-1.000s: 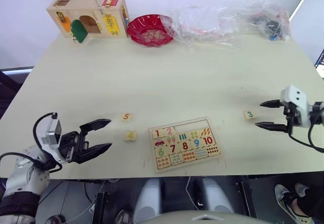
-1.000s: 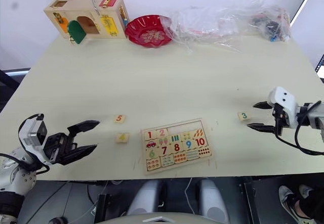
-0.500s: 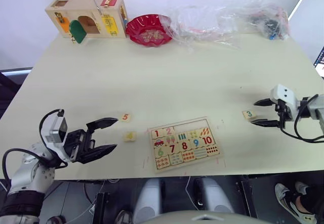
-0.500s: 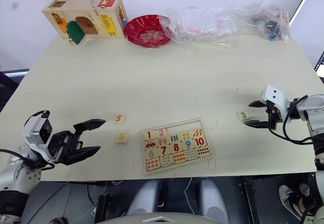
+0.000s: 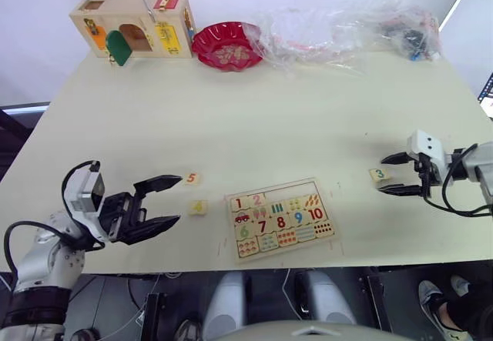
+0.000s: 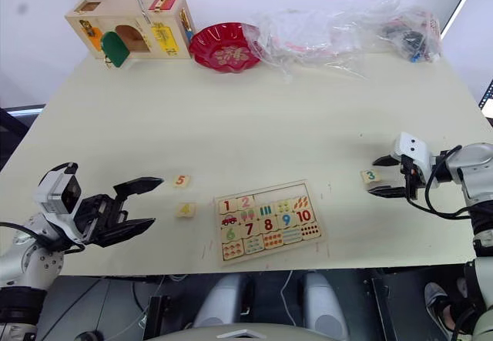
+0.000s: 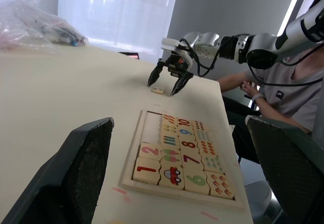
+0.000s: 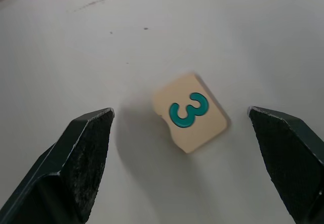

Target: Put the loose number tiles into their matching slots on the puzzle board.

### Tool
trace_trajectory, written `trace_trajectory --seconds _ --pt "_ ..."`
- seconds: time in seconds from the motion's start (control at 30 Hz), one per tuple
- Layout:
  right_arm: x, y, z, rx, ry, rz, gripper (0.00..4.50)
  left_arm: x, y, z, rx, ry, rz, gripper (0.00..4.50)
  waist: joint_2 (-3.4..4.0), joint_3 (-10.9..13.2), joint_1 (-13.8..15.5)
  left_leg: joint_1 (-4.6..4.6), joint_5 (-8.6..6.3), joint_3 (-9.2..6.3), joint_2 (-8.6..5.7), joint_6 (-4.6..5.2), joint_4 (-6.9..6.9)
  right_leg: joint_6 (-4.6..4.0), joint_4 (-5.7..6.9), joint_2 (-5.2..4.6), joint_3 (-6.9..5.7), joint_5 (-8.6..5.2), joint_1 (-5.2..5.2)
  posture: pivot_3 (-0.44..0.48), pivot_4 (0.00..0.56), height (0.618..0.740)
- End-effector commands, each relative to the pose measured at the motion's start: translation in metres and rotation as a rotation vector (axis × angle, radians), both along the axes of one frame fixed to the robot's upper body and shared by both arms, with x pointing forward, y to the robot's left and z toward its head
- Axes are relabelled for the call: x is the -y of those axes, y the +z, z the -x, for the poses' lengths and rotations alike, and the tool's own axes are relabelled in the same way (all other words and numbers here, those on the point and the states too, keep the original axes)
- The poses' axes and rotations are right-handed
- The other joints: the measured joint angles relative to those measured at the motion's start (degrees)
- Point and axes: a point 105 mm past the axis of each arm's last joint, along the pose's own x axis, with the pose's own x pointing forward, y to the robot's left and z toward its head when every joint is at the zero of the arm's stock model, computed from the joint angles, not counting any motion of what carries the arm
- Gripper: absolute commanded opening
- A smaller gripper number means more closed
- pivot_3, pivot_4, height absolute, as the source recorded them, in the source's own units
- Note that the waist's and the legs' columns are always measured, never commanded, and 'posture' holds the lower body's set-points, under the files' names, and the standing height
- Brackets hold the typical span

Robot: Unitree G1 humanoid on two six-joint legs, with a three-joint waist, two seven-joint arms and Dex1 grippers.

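Cream table [image 5: 254, 118]; pale tile 3 [image 8: 190, 112], teal digit, lying flat.

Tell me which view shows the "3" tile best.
Right wrist view: the small pale-wood square tile with a teal 3 lies close-up between the open right gripper fingers. Both eye views show it tiny beside that gripper; left wrist view shows a distant speck.

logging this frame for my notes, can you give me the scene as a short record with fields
board: puzzle board near the table's front edge, 1 and 2 seated, three top-row slots open
loose tiles: tile 3 right of board; tile 5 and tile 4 left of it
right gripper: open, fingers either side of tile 3, not touching
left gripper: open, beside tiles 4 and 5
background: latch box, red bowl, plastic bags
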Motion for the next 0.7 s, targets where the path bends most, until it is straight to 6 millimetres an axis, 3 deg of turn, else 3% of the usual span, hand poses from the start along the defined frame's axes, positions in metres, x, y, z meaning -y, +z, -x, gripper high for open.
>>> trace_trajectory --seconds 0.03,0.1,0.23,0.7 --pt "-0.0039 -0.0006 0.0051 -0.016 0.018 -0.011 4.19 0.0042 0.0128 0.0024 0.055 -0.040 -0.003 4.50 -0.01 -0.01 0.01 0.00 0.00 0.00 0.00 0.00 0.00 0.00 0.01 0.00 0.00 0.00 0.00 0.000 0.150 0.740" --pt "-0.0040 0.0000 0.0051 -0.010 0.011 -0.012 3.70 0.0050 0.0138 0.0012 0.056 -0.041 -0.003 4.50 -0.01 -0.01 0.02 0.00 0.00 0.00 0.00 0.00 0.00 0.00 0.00 0.00 0.00 0.00 0.00 0.000 0.150 0.740" --pt "-0.0024 -0.0024 0.0068 -0.002 0.009 0.004 1.83 0.0080 0.0151 -0.0006 0.056 -0.045 -0.001 4.50 -0.01 -0.01 0.04 0.00 0.00 0.00 -0.02 0.00 0.00 0.00 -0.01 0.00 0.00 0.00 0.01 0.000 0.150 0.740" --pt "-0.0024 -0.0032 0.0112 0.017 -0.006 0.021 1.83 0.0064 0.0150 0.0002 0.050 -0.039 -0.001 4.50 -0.02 -0.01 0.06 0.00 0.00 -0.26 -0.16 0.00 0.01 0.00 0.00 -0.01 -0.03 0.00 0.04 0.000 0.150 0.740"
